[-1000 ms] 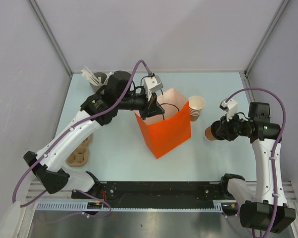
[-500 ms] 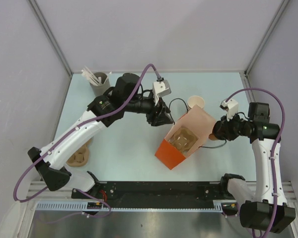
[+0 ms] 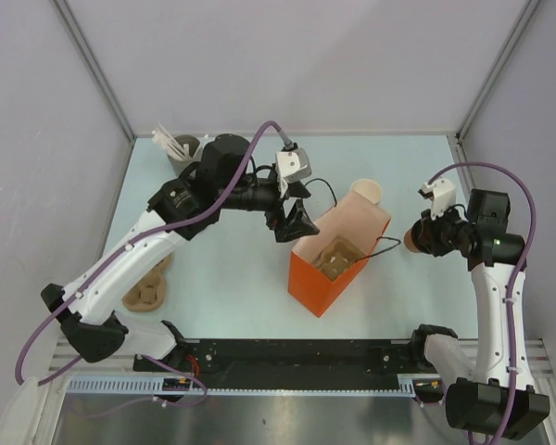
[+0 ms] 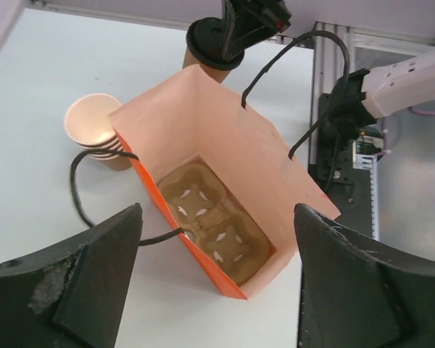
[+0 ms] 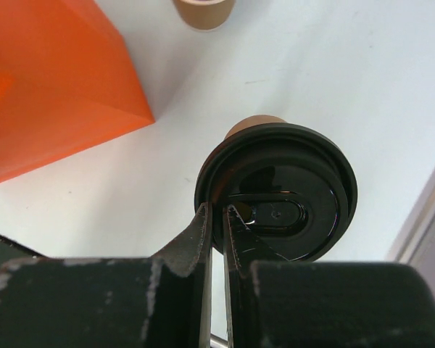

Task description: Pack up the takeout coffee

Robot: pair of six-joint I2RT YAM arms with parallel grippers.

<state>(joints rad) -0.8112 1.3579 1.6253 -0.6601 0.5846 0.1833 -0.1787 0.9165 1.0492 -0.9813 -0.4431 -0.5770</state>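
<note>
While my left claw (image 3: 295, 222) hangs spread wide just left of the orange paper bag (image 3: 320, 283), my right claw (image 5: 217, 217) pinches the black lid rim of the takeout coffee (image 5: 277, 185), holding it right of the bag and apart from it. A cardboard cup carrier (image 4: 210, 225) lies inside the bag, and stacked tan cups (image 4: 94, 127) stand on the counter (image 3: 232, 269) just behind it.

White-and-black arms (image 3: 130, 252) — purple cables (image 3: 470, 165)

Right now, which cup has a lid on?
The cup pinched by the right gripper: it alone carries a black lid. The stacked cups beside the bag are open-topped.
</note>
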